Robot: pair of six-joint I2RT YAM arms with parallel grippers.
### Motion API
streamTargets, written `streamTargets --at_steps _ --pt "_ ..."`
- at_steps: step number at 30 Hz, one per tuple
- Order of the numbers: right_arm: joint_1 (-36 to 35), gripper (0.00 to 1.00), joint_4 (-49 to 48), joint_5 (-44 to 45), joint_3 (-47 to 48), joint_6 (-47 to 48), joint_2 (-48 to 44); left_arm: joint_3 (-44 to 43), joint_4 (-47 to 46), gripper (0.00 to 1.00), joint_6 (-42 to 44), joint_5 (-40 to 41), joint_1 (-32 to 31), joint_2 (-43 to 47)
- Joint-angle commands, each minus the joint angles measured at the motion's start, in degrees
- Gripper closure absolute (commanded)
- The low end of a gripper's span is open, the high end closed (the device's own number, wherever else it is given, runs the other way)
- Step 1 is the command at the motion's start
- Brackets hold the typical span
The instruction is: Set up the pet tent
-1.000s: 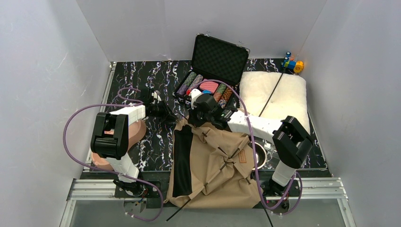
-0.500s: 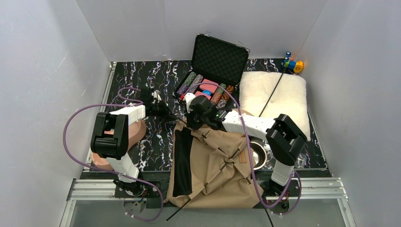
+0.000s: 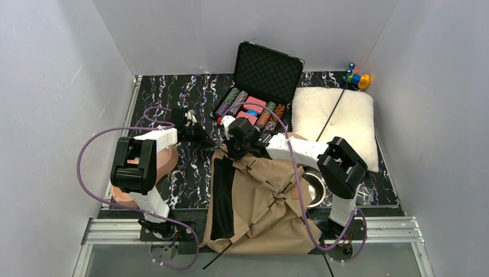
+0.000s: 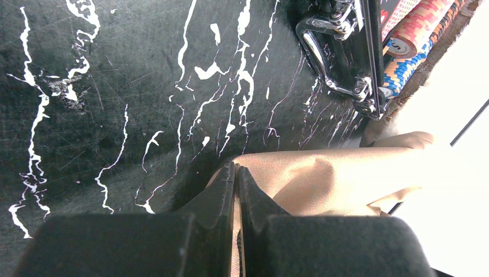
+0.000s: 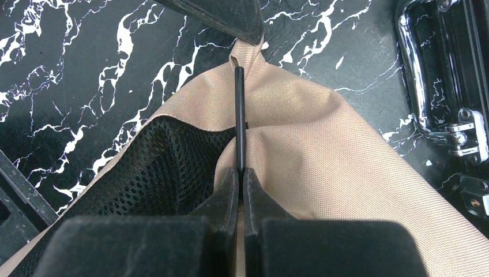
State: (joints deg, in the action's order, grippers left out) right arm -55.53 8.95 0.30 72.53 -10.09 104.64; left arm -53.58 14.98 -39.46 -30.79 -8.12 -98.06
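Pet tent [image 3: 259, 202]: tan canvas, collapsed and flat on the black marbled tabletop [image 3: 167, 95], near centre between the two arm bases. Its near edge hangs over the front rail.
Tent details: a dark mesh panel [image 5: 161, 167] runs along its left side. A brown label patch [image 3: 296, 191] sits on the right half. Thin black poles cross the fabric.
Far-left corner of tent: both grippers meet here, just beside each other.
Left gripper [image 4: 237, 179]: jaws fully closed, pinching the tan fabric loop at the corner tip. In the right wrist view its finger sits on top of that loop.
Right gripper [image 5: 240, 176]: jaws fully closed around the black pole [image 5: 240, 115], whose end points into the corner loop.
Poker chip case [image 3: 268, 72]: open, lid up, rows of chips showing. It stands just behind the tent corner, and its chrome handle [image 4: 323, 52] faces the grippers.
White cushion [image 3: 340, 118]: back right, with a loose thin pole lying across it.
Metal bowl [image 3: 316, 187]: at the tent's right edge, partly hidden by the right arm.
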Motion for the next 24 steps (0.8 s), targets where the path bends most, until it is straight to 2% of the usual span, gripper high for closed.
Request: streamTargets --at_steps 1,24 --pt "-0.8 0.99 4.4 -1.0 1.5 0.4 1.2 -1.3 -0.2 1.00 0.5 -0.9 -0.3 0.9" --pt "-1.6 0.99 2.7 -2.0 2.2 0.8 1.4 -1.4 -0.3 1.00 0.2 -1.6 -0.3 0.5"
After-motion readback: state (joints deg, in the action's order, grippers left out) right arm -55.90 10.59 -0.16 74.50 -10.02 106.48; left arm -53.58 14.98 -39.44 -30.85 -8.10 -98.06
